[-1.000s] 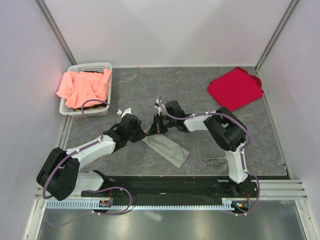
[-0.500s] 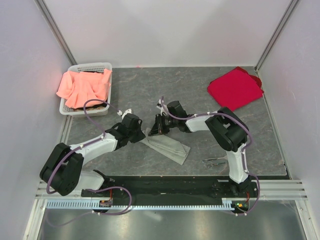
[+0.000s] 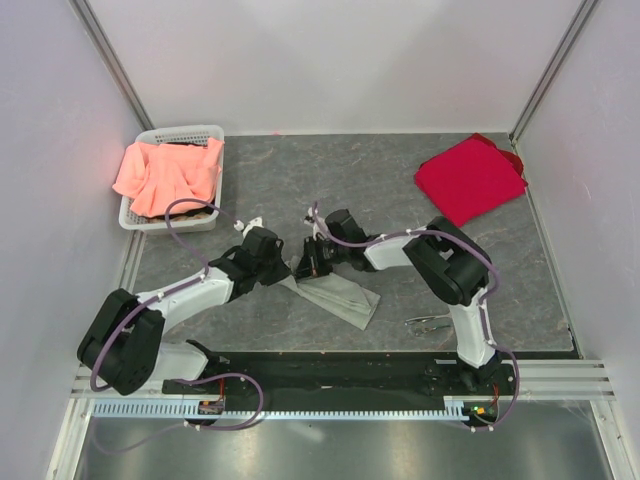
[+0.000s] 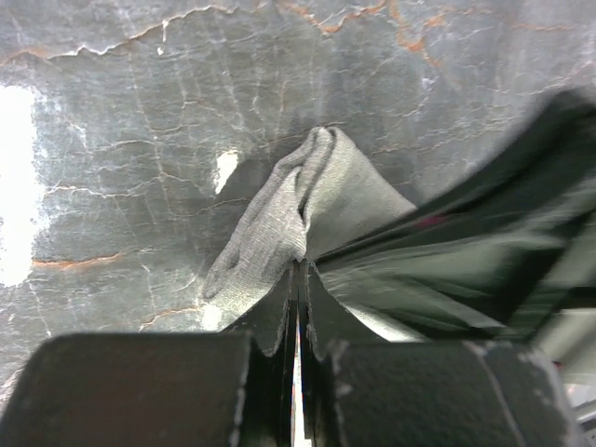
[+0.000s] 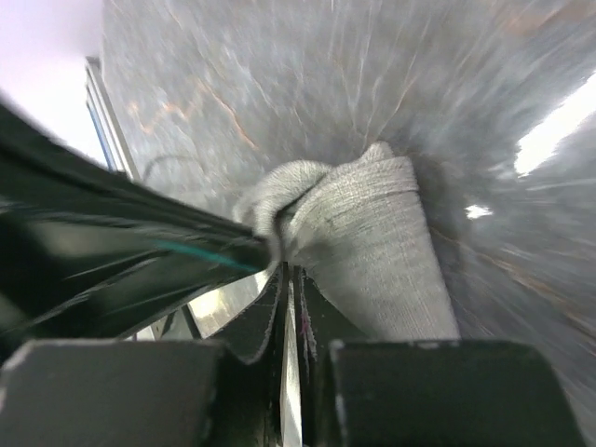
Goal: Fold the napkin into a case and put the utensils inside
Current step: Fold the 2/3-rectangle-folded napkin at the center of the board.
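Note:
The grey-green napkin (image 3: 340,298) lies as a narrow folded strip slanting toward the near right of the table, and its far left end is lifted. My left gripper (image 3: 287,270) is shut on that end; in the left wrist view the cloth (image 4: 270,233) rises in a ridge into the closed fingertips (image 4: 300,270). My right gripper (image 3: 303,262) meets it from the other side, its jaws closed on a bunched fold of the napkin (image 5: 372,251) at the tips (image 5: 287,270). The utensils (image 3: 430,322), thin and silvery, lie on the table by the right arm's base.
A white basket (image 3: 215,135) holding a salmon-orange cloth (image 3: 165,175) stands at the far left. A bright red cloth (image 3: 470,178) lies at the far right. The two grippers are nearly touching each other over the napkin's end.
My right gripper has moved slightly nearer, still close to the left gripper at the napkin's raised end. The left gripper has barely moved.

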Motion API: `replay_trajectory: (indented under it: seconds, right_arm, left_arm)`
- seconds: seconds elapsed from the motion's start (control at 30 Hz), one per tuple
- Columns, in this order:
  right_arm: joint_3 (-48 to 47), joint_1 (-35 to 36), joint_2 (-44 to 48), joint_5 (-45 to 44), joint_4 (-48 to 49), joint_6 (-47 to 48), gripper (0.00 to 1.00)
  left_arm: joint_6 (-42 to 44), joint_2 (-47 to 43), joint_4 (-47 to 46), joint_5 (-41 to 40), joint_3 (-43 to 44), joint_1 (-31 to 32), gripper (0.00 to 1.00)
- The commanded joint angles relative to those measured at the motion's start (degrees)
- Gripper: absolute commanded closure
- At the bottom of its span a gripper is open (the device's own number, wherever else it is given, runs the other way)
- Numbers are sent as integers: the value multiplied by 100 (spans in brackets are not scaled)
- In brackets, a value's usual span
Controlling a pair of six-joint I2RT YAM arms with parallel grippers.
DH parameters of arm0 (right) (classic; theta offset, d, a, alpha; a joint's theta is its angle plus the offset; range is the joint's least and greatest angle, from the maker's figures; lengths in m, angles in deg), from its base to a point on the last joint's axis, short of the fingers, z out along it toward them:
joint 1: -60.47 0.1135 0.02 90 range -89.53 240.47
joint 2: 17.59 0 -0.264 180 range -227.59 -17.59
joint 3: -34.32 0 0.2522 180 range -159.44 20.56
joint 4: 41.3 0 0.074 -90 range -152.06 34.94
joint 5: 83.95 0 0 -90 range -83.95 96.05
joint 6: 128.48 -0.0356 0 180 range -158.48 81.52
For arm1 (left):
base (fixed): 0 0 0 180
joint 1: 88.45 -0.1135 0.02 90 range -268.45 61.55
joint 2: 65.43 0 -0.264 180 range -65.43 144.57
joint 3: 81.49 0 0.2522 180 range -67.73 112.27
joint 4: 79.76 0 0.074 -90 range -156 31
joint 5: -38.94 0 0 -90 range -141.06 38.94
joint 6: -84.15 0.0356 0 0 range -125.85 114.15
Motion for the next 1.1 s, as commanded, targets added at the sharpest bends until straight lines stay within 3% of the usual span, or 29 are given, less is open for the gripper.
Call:
replay_trajectory:
  seconds: [0.0,0.2,0.5,0.63,0.67,0.87,0.93,0.97,1.07]
  right_arm:
    - [-129,447,-347,50,509,-259,91]
    - [485,123,-233,199,1133,-628,93]
    - [337,-36,866,-398,-562,408,85]
    - [346,-159,1156,-714,-1062,681,80]
    - [259,-150,1165,-759,-1195,786,80]
    - [74,-159,1182,-943,-1723,1130,79]
    - [65,-159,1200,-952,-1750,1165,78]
    - [56,-159,1200,-952,-1741,1191,78]
    - [65,-159,1183,-961,-1750,1226,78]
  left_arm:
    - [-45,76,-182,-48,178,-35,98]
    - [34,623,-217,-92,320,-43,98]
    - [753,544,-112,-22,556,-43,98]
    - [1018,500,186,101,829,-43,81]
    - [1036,352,239,162,856,-35,72]
    - [870,-562,767,120,628,-35,55]
    - [790,-940,968,84,391,-35,57]
    - [703,-1037,1004,127,303,-35,66]
    - [536,-1275,909,276,-170,-35,75]
